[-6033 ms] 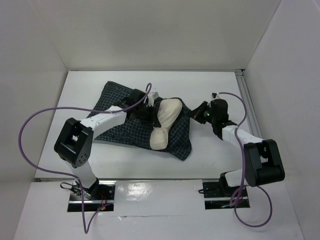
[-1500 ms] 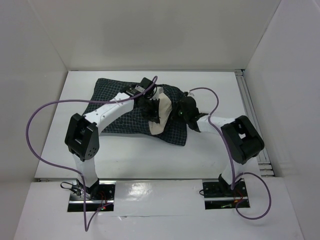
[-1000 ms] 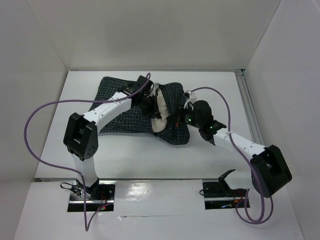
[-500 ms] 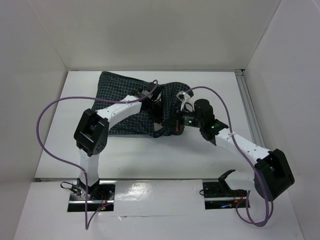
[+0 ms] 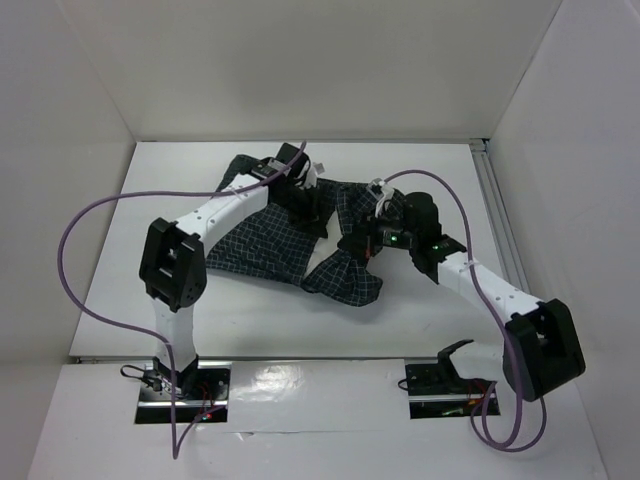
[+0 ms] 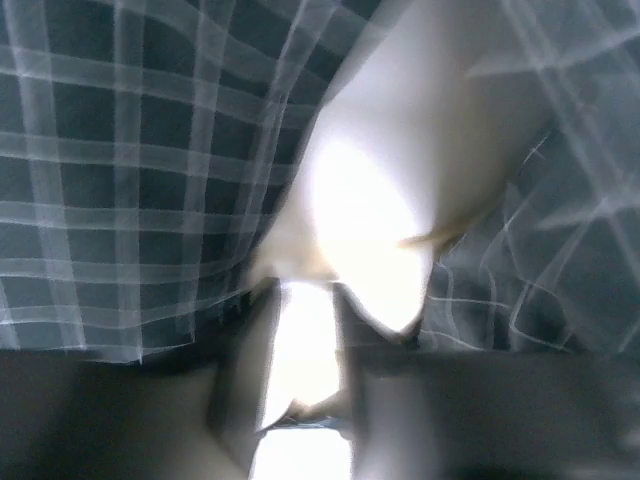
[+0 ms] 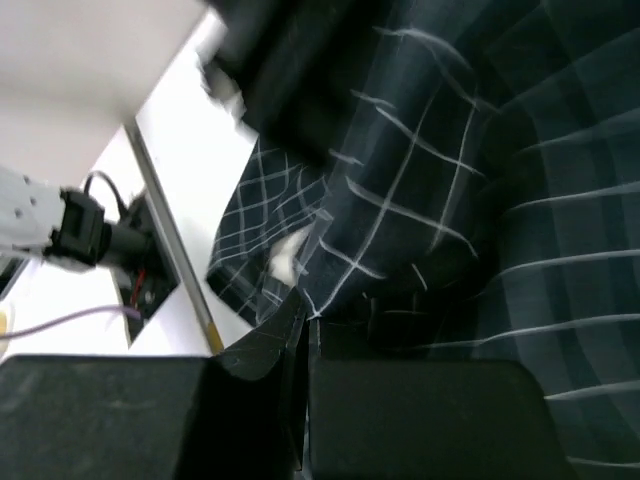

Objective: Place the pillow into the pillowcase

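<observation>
The dark checked pillowcase (image 5: 260,235) lies bunched across the middle of the table. The cream pillow (image 6: 400,150) shows in the left wrist view, framed by checked cloth (image 6: 120,150); in the top view it is mostly hidden under the pillowcase. My left gripper (image 5: 312,212) reaches into the cloth's far side. Its blurred jaws (image 6: 305,340) stand narrowly apart with cream fabric between them. My right gripper (image 5: 362,243) is at the pillowcase's right part, shut (image 7: 305,330) on a fold of checked cloth (image 7: 450,180).
White walls enclose the table on three sides. A metal rail (image 5: 497,215) runs along the table's right edge. Purple cables (image 5: 75,250) loop from both arms.
The cream pillow lay exposed on the pillowcase; checked cloth now covers most of it in the top view. The right gripper took hold of the cloth and drew it over. The left gripper moved farther back.
</observation>
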Tool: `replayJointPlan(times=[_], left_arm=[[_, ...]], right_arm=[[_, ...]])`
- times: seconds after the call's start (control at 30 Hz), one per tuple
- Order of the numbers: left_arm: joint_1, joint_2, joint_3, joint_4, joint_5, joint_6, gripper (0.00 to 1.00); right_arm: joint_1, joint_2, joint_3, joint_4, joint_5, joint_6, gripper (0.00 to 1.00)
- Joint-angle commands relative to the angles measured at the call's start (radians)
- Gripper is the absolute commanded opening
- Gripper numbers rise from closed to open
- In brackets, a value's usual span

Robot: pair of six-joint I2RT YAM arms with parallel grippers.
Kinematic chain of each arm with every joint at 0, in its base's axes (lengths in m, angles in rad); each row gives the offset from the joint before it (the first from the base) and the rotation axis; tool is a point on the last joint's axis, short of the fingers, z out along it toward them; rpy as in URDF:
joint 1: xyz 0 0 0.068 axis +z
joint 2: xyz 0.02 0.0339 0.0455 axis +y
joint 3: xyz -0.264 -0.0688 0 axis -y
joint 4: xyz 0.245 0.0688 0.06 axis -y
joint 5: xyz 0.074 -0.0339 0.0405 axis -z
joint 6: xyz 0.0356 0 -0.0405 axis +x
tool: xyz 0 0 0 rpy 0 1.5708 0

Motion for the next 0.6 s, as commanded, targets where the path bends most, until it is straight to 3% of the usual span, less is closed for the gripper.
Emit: replayJointPlan(times=[0.0, 0.2, 0.23, 0.37, 0.4, 0.43, 0.47, 0.5, 0.57], left_arm=[[0.07, -0.107, -0.039, 0.018, 0.029, 0.024, 0.0], [0.142, -0.18, -0.119, 0.068, 0.044, 0.005, 0.02], [0.142, -0.192, -0.119, 0.068, 0.044, 0.014, 0.13], [0.173, -0.238, -0.163, 0.068, -0.02, 0.014, 0.3], [0.182, -0.262, -0.186, 0.068, -0.02, 0.014, 0.37], [0.197, -0.275, -0.195, 0.068, -0.044, 0.014, 0.43], [0.198, -0.288, -0.204, 0.056, -0.058, 0.024, 0.49], [0.198, -0.304, -0.218, 0.044, -0.069, 0.037, 0.6], [0.198, -0.344, -0.228, 0.03, -0.112, 0.047, 0.64]], right_arm=[[-0.016, 0.051, 0.039, 0.005, -0.071, -0.04, 0.0], [-0.016, 0.133, 0.119, -0.006, -0.071, -0.019, 0.0], [-0.007, 0.153, 0.134, -0.006, -0.071, -0.019, 0.0], [0.036, 0.209, 0.18, -0.093, -0.003, -0.005, 0.0], [0.045, 0.233, 0.252, -0.165, 0.083, -0.025, 0.19], [0.07, 0.302, 0.311, -0.261, 0.165, -0.049, 0.33], [0.079, 0.331, 0.368, -0.484, 0.272, -0.077, 0.45], [0.079, 0.347, 0.407, -0.558, 0.461, -0.077, 0.51], [0.079, 0.284, 0.409, -0.61, 0.572, -0.068, 0.68]])
